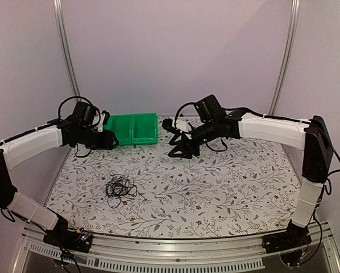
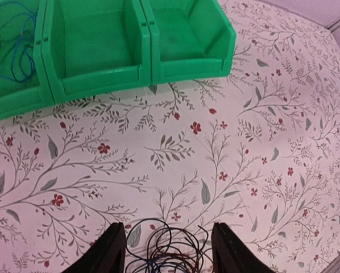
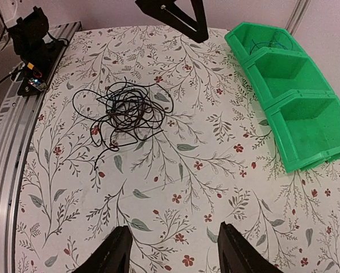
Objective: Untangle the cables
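The cables [image 1: 120, 187] are a loose tangle of thin black wires lying on the flowered tablecloth, left of centre. In the right wrist view the cables [image 3: 124, 111] spread out with loops trailing left. My left gripper [image 1: 109, 139] hangs raised beside the green bin [image 1: 140, 129], open and empty. In its own view the cables [image 2: 167, 250] show on the cloth below, between the spread fingers of the left gripper [image 2: 168, 227]. My right gripper [image 1: 180, 151] hovers right of the bin. The right gripper [image 3: 174, 227] is open over bare cloth, holding nothing.
The green bin [image 3: 289, 108] has three compartments. A thin blue wire [image 2: 13, 51] lies in its end compartment. The left arm's base [image 3: 30, 45] and a metal rail [image 1: 158, 250] border the near table edge. Metal posts [image 1: 65, 45] stand at the back.
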`<action>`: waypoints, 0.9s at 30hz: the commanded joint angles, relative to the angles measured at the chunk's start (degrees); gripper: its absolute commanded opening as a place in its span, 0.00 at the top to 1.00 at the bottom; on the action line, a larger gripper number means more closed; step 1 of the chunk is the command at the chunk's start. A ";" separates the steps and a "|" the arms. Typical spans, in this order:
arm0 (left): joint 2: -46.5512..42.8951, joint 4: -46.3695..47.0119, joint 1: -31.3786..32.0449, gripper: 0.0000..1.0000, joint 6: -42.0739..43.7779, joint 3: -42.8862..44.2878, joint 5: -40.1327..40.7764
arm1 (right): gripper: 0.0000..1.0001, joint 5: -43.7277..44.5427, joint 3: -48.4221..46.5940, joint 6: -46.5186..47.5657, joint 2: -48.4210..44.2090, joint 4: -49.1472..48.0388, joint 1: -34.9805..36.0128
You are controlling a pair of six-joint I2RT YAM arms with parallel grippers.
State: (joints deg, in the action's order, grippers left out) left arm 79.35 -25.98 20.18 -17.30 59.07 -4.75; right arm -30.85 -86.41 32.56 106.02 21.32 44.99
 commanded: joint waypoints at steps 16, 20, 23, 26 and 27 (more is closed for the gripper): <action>-7.57 -8.14 3.10 0.48 -13.90 -3.22 2.65 | 0.36 -7.44 -13.85 -13.76 23.70 2.52 10.13; -10.06 -7.26 3.09 0.48 -13.54 -2.61 2.68 | 0.36 -7.85 -16.93 -14.91 28.33 2.12 11.59; -11.64 -6.52 3.05 0.48 -13.77 -2.11 2.36 | 0.36 -7.82 -18.25 -16.14 31.12 1.40 12.10; -12.48 -6.62 3.06 0.48 -14.12 -2.17 2.51 | 0.39 -5.87 -19.07 -17.77 32.42 0.72 12.18; -12.79 -6.63 3.10 0.48 -14.09 -2.48 2.53 | 0.42 -5.73 -19.21 -18.01 32.76 0.62 12.22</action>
State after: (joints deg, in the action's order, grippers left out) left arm 68.25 -33.45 22.63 -31.33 55.51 -2.11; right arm -37.78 -103.70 17.30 136.70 23.42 56.99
